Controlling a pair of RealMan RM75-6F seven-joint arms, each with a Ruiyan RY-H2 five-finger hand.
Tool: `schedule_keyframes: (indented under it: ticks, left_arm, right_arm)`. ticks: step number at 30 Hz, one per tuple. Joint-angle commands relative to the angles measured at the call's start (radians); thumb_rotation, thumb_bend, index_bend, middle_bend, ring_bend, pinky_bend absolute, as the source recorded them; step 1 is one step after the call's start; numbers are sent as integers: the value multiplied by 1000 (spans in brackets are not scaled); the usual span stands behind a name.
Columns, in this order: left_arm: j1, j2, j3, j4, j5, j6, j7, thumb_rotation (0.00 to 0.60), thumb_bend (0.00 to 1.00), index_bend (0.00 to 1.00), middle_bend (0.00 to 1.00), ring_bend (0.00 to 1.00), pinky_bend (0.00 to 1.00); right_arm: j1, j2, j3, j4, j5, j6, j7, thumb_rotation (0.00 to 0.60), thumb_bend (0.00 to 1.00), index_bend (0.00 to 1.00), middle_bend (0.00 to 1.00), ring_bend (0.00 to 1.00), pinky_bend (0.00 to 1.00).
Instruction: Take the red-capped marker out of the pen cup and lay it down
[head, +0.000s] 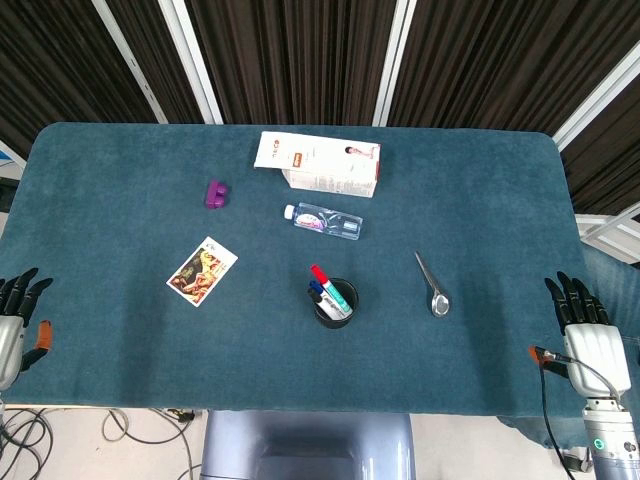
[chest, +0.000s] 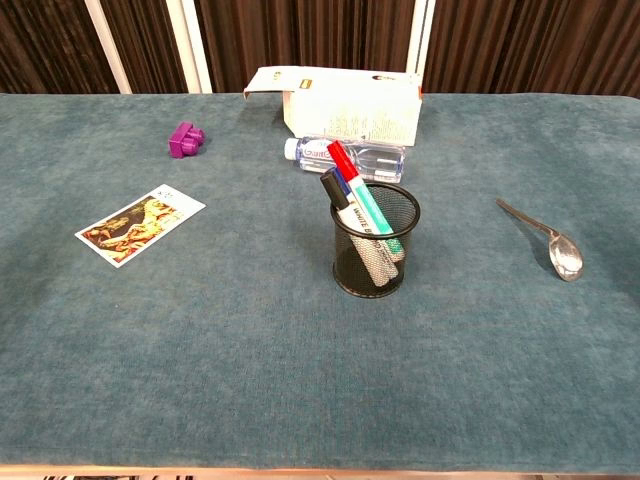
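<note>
Head view: a teal-covered table (head: 120, 180) seen from above, with the black mesh pen cup (head: 335, 303) standing near the middle of its front half and the red-capped marker (head: 321, 274) leaning out of it toward the back left, alongside two other markers. The left robot hand (head: 18, 320) hovers at the table's left edge and the right robot hand (head: 578, 330) at its right edge, both well apart from the cup, fingers spread and holding nothing (apparently a parked position, with the task not yet begun). Around the cup lie a picture card (head: 202, 271) to the left, a spoon (head: 433, 286) to the right, and behind it a small water bottle (head: 322, 220), a white carton (head: 320, 165) and a purple block (head: 216, 194).

Chest view: the pen cup (chest: 375, 240) stands upright, and the red-capped marker (chest: 342, 160) rises cap-up above the rim, tilted to the left because it rests against the cup's wall. Its cap sits clear of the blue-capped neighbour, so a pinch from above looks workable. Bare cloth in front of the cup offers room to lay it down. The water bottle (chest: 345, 155) lies on its side just behind, the spoon (chest: 545, 238) bowl-forward to the right. Neither robot hand shows here.
</note>
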Motion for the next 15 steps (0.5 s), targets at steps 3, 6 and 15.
schedule_keyframes:
  ticks: [3, 6, 15]
  left_arm:
    - [0, 0, 0, 0, 0, 0, 0, 600, 539, 147, 54, 94, 90]
    - [0, 0, 0, 1, 1, 0, 0, 600, 539, 147, 54, 94, 90]
    - [0, 0, 0, 1, 0, 1, 0, 600, 538, 147, 54, 94, 90]
  right_arm:
    - [0, 1, 0, -2, 1, 0, -1, 600, 201, 0, 0, 0, 181]
    - [0, 1, 2, -1, 2, 1, 0, 600, 202, 0, 0, 0, 181]
    - [1, 2, 6, 2, 2, 5, 11, 600, 201, 0, 0, 0, 181]
